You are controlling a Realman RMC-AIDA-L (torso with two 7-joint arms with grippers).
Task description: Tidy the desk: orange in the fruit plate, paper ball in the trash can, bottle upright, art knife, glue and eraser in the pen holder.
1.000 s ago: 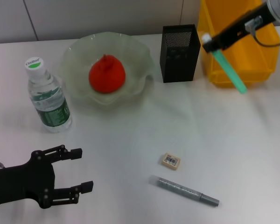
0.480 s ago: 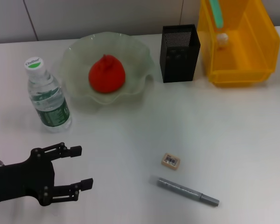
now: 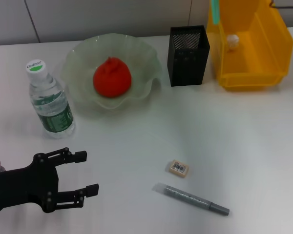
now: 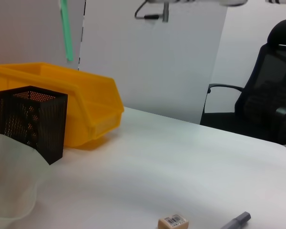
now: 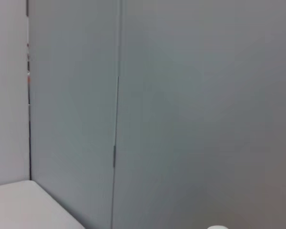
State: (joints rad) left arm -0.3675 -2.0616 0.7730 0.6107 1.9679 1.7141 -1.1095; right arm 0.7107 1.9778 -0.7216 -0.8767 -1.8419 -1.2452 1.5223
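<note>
Left gripper [image 3: 88, 171] sits at the near edge of the table [image 3: 244, 141], fingers spread, holding nothing. Art knife [image 3: 193, 199] lies flat nearest; eraser [image 3: 178, 167] just beyond it, apart. Bottle [image 3: 48, 100] stands upright beside the fruit plate [image 3: 146, 63], which holds the orange [image 3: 112, 77]. Pen holder [image 3: 188, 54] stands right of the plate. Behind the holder, glue [image 3: 214, 10] hangs over the trash can [image 3: 263, 73], paper ball [image 3: 232, 41] inside. Right gripper not visible.

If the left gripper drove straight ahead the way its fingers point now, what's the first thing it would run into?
Probably the art knife. The left gripper sits open at the table's near-left corner, fingers aimed toward the robot's right. The eraser lies close to that line too, so height and depth are uncertain; it might meet that first.
</note>
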